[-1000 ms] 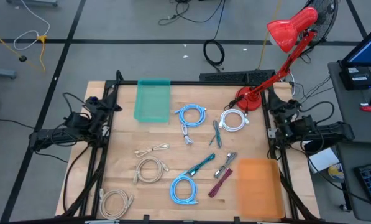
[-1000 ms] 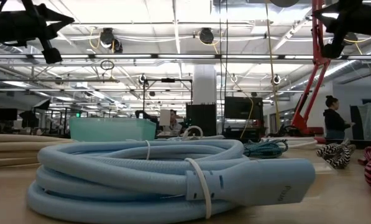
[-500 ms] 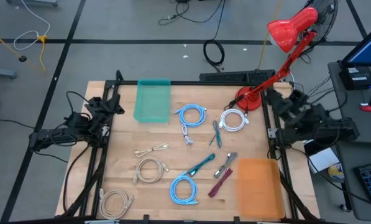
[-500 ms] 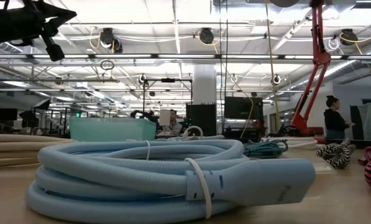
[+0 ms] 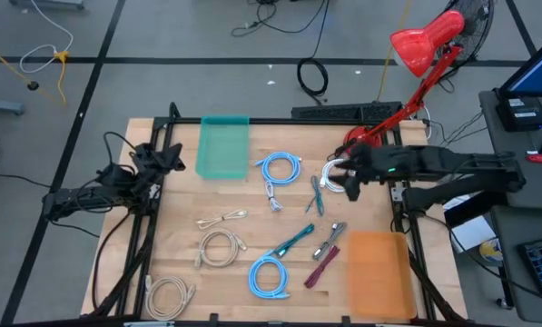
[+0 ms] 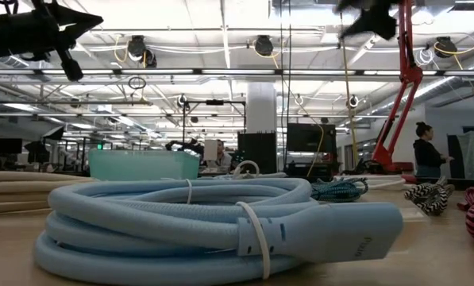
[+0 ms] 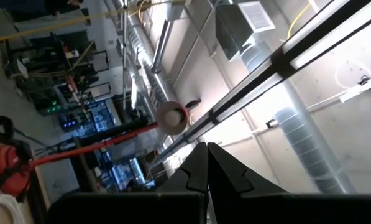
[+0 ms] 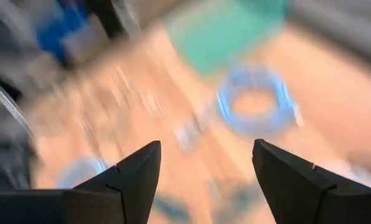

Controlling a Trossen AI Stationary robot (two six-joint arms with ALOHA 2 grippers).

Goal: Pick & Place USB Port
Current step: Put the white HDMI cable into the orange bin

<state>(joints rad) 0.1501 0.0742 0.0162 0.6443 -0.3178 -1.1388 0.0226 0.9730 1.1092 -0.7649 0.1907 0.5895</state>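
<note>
Lots of USB cables on the bench [image 5: 182,211], most rolled up in rings. Hard to tell for sure which one to pick. Best guess: the white cable ring [image 5: 333,169], well off to the side of the green tray [image 5: 223,145], past the blue cable ring [image 5: 280,168] that lies just beside that tray.

Looks light and soft. Bends and flops like a rope. Likely stays in a ring thanks to a small tie, but may sag or swing when lifted. Smooth skin, so a bit slippery. Not easy to break, though better not to crush the small hard plug at the end.

Best to pinch across the bunch of loops on one side of the ring, so all the loops come up together. Also fine to take hold at the tie, if there is one. Not so good to grab a loose end, since the rest would dangle and drag over the other cables.

Right pincer [image 5: 343,178]: part open, holding nothing, up over the white cable ring, far from the green tray. Left pincer [image 5: 172,162]: closed tight, empty, close to the green tray at the edge of the bench, pointing up at the roof, waiting.

Two trays for putting things in. Nothing in the green tray. Nothing in the orange tray [image 5: 377,272] either, at the corner of the bench farthest from the green tray.
</note>
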